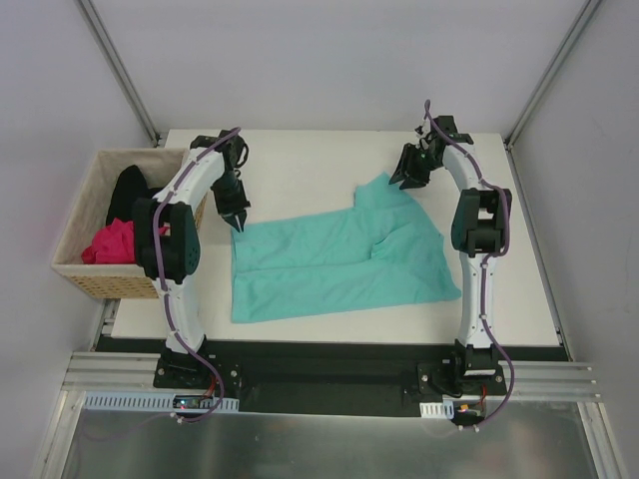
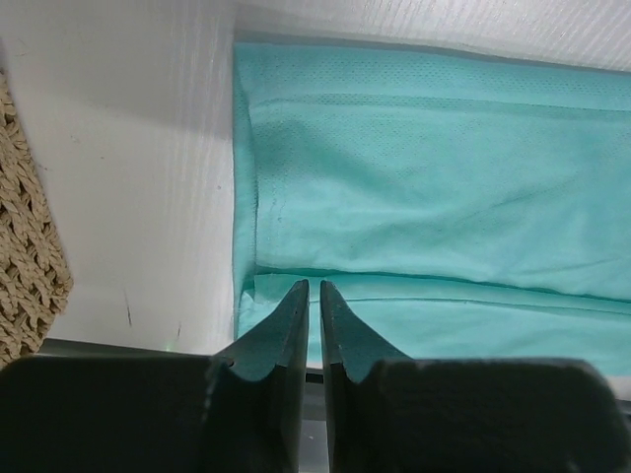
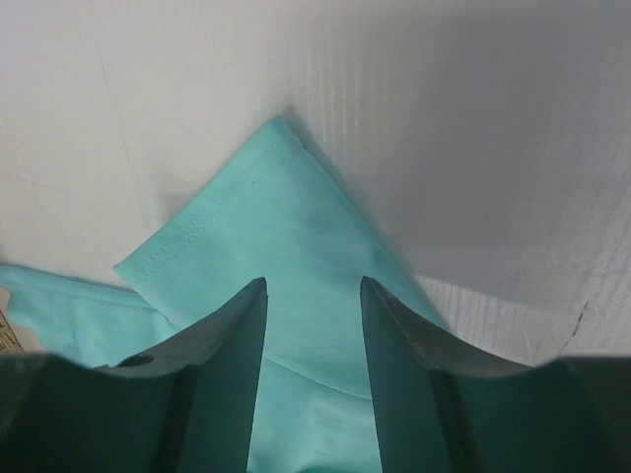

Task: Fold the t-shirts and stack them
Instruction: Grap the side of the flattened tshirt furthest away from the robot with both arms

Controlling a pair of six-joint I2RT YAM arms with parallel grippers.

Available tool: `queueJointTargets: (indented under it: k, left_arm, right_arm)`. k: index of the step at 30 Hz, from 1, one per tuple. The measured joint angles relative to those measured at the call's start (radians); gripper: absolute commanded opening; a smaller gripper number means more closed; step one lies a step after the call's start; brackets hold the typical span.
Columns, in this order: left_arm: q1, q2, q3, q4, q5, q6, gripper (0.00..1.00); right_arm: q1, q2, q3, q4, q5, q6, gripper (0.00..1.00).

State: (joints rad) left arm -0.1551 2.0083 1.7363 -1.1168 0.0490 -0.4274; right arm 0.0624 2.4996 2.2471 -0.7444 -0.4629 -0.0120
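teal soft cloth short-sleeved t-shirt [image 1: 339, 264] lies spread mid white flat table [image 1: 300, 160], partly folded over itself. left gripper [image 1: 238, 222] at the shirt's 10 o'clock corner, claw narrow, just a slit, tips above the cloth edge; no cloth is pinched. woven wicker basket [image 1: 70, 230] at the table's 9 o'clock holds a magenta pink cloth t-shirt [image 1: 112, 242], with a black cloth t-shirt [image 1: 128, 190] behind it. right gripper [image 1: 407, 183] at the shirt's 1 o'clock point, claw half wide, holding nothing, over the pointed cloth corner.
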Motion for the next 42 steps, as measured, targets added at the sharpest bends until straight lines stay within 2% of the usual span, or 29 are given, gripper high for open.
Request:
queueJointTargets:
  k: [13, 22, 42]
  left_arm:
    - [0.0, -0.052, -0.024, -0.014, 0.0, 0.001, 0.09]
    - [0.006, -0.064, -0.043, -0.023, -0.006, 0.001, 0.09]
    - [0.013, -0.064, -0.042, -0.026, -0.006, 0.001, 0.09]
  right_arm:
    - [-0.009, 0.046, 0.023, 0.05, -0.03, 0.076, 0.51]
    - [-0.013, 0.065, 0.038, 0.103, -0.066, 0.14, 0.5]
    - [-0.017, 0.065, 0.03, 0.188, -0.076, 0.172, 0.49]
